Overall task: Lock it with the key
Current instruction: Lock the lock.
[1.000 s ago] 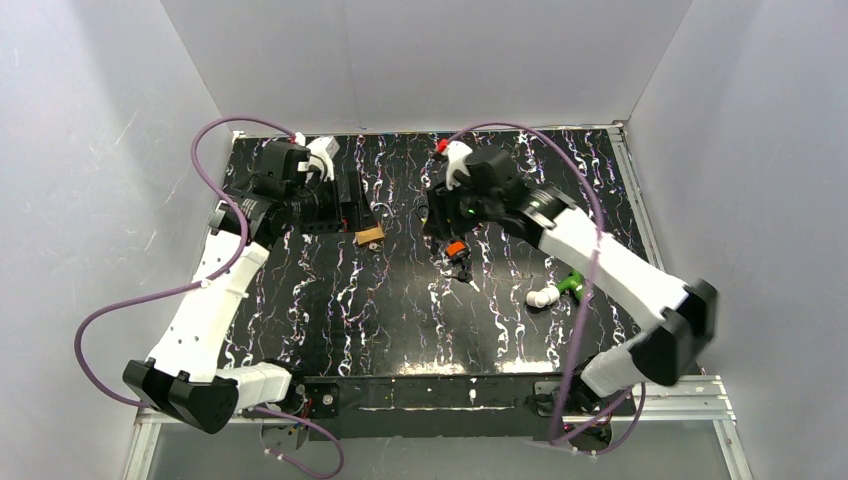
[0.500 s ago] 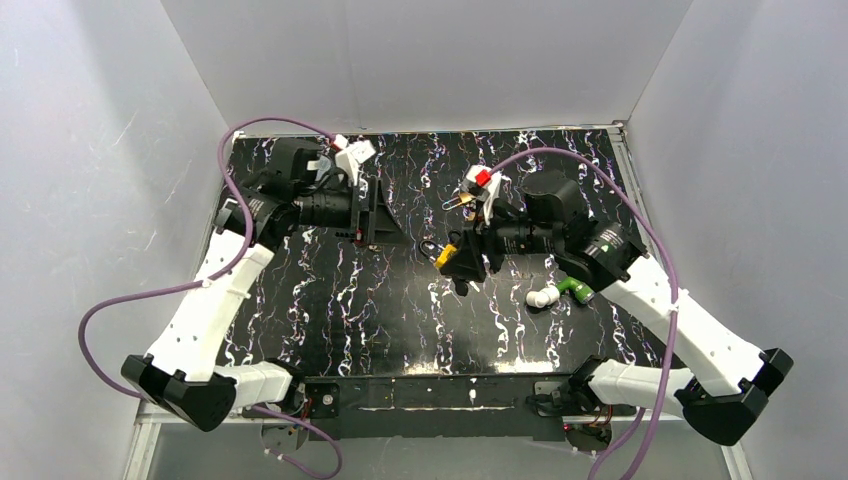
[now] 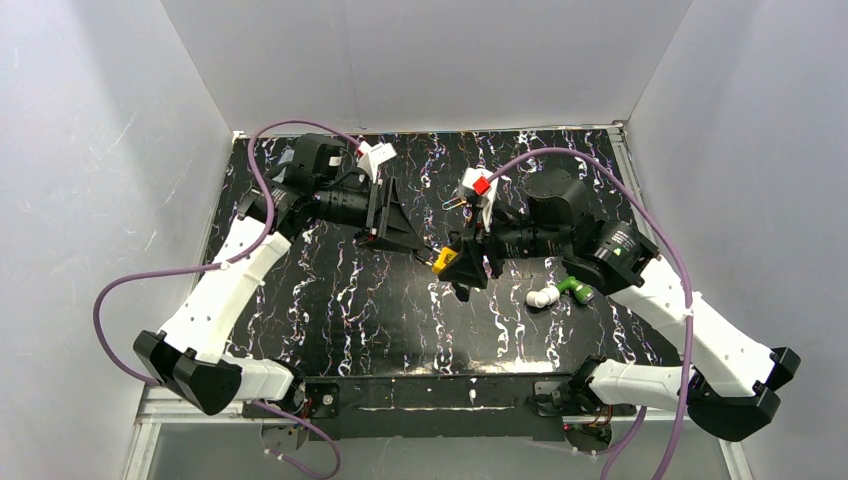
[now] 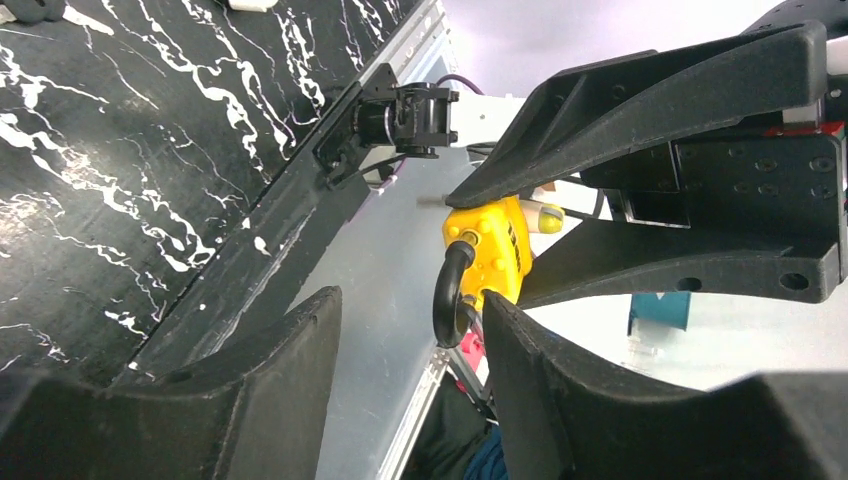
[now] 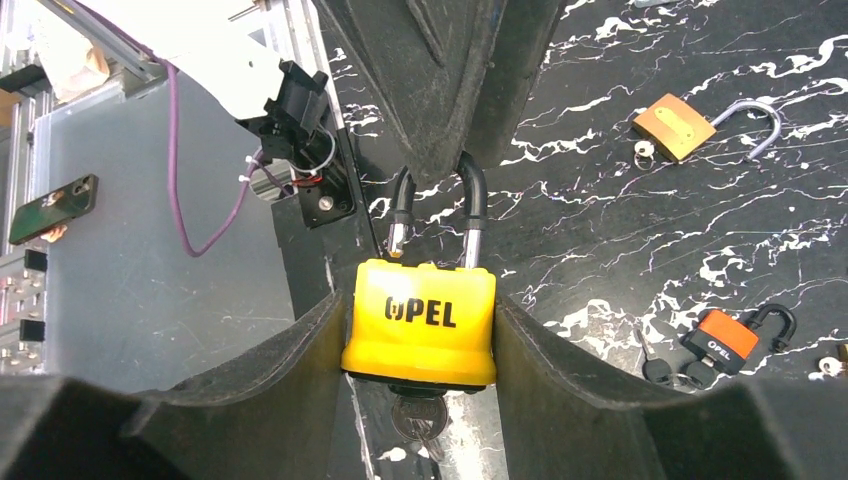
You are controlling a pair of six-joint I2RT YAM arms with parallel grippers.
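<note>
Four padlocks — perhaps two keys

This is a robotics lab cell. Plain white walls box in a black marbled surface (purple cables loop across).

Even bright overhead light, soft shadows, pale glare beyond the desk edge, near black fingers blurred

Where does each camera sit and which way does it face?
Top external: above and behind, looking down on the table; both arms show.
Left wrist: on the left arm, looking past its own fingers at the right hand holding the yellow padlock.
Right wrist: faces the yellow padlock clamped between its own fingers.
All three share the yellow padlock.
</note>
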